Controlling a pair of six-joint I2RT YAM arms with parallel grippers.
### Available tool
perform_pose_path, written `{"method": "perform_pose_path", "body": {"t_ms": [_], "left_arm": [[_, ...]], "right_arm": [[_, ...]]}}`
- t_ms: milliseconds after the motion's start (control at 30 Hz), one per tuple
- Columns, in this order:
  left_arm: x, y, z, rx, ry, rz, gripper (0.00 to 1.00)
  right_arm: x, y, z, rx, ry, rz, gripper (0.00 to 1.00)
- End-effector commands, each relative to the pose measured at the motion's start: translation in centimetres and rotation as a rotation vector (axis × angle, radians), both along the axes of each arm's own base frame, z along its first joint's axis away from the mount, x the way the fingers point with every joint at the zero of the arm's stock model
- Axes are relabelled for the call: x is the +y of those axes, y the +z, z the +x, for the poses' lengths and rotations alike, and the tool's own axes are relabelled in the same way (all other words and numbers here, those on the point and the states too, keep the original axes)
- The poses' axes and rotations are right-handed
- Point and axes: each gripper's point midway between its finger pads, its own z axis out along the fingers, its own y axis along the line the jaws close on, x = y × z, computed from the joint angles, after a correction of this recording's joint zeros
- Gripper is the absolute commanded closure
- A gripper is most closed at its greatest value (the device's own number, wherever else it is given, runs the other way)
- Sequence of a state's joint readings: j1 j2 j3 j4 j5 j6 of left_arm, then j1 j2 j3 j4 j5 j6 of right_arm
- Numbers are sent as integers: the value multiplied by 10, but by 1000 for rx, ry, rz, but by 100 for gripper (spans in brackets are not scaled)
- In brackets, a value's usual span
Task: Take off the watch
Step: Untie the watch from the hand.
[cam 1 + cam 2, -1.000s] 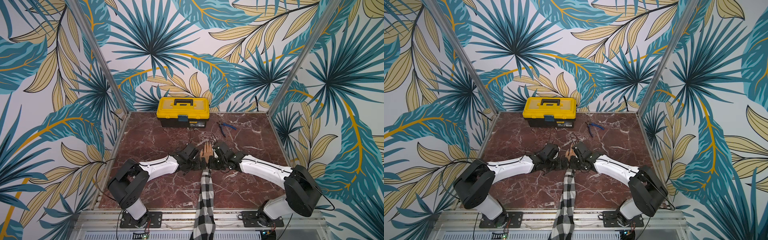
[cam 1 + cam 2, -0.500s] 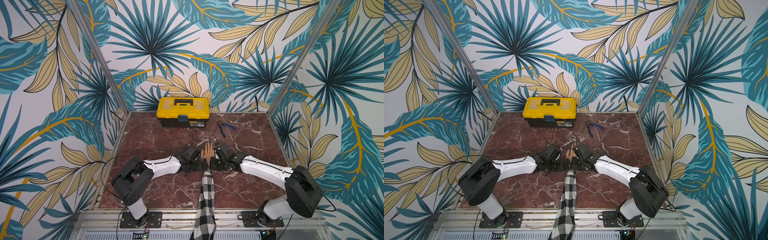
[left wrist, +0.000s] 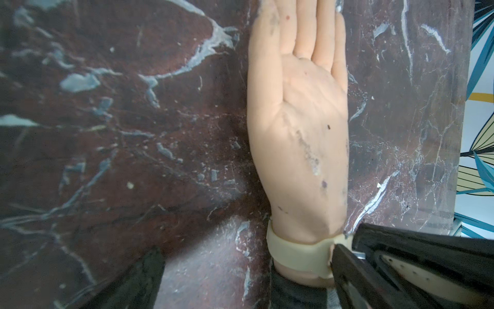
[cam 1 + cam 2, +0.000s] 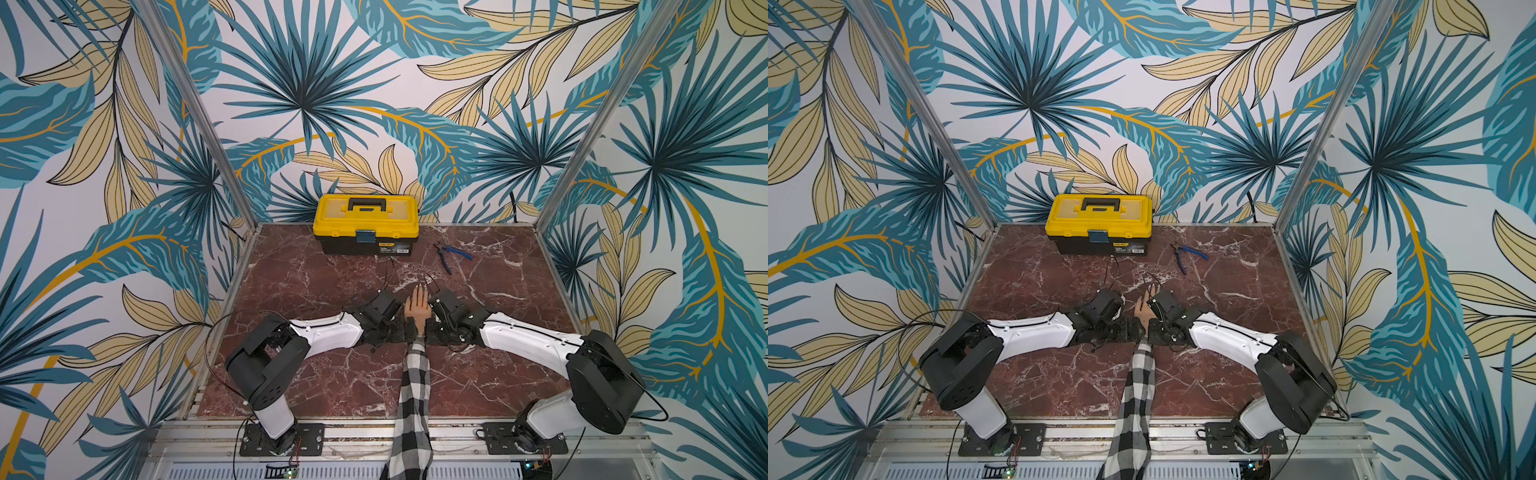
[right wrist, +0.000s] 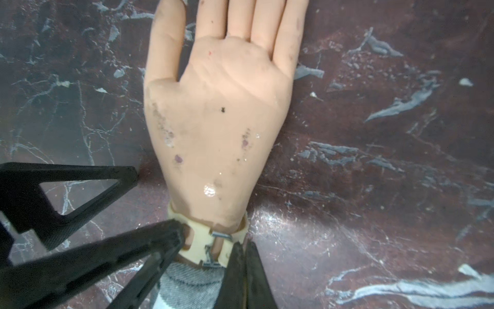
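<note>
easing the watch (image 5: pixel 201 236) strap rightward out of its buckle (image 5: pixel 220 235) should be slow: right gripper (image 5: pixel 242 248) is pinched on it (left gripper (image 5: pixel 157 202) gapes, holding nothing).

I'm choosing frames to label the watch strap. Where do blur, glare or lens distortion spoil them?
Left wrist view: thin cream watch strap fairly sharp, left gripper's black finger blurred. Right wrist view: glare spot on the beige mannequin hand. In both top views: even light, aluminium posts splay outward, watch indiscernible.
</note>
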State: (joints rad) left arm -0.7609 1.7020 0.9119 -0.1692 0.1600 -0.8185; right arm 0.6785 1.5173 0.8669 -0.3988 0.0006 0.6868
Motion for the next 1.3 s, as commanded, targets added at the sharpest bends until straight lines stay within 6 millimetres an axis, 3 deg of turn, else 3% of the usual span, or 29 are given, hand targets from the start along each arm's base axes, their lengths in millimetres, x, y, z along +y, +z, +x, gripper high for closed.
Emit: {"method": "perform_pose_path", "body": {"t_ms": [0, 333, 533, 833, 1267], "left_arm": [[34, -41, -19, 86, 37, 140, 0], [36, -45, -22, 88, 41, 134, 0], [41, -43, -22, 77, 51, 130, 0], [81, -26, -8, 46, 153, 105, 1], [75, -37, -20, 78, 133, 116, 1]], "right_arm": [[3, -9, -6, 49, 31, -9, 100], [33, 12, 9, 49, 74, 71, 100], [41, 9, 10, 64, 71, 99, 100], [37, 15, 10, 50, 68, 87, 100], [56, 1, 16, 111, 107, 109, 100]]}}
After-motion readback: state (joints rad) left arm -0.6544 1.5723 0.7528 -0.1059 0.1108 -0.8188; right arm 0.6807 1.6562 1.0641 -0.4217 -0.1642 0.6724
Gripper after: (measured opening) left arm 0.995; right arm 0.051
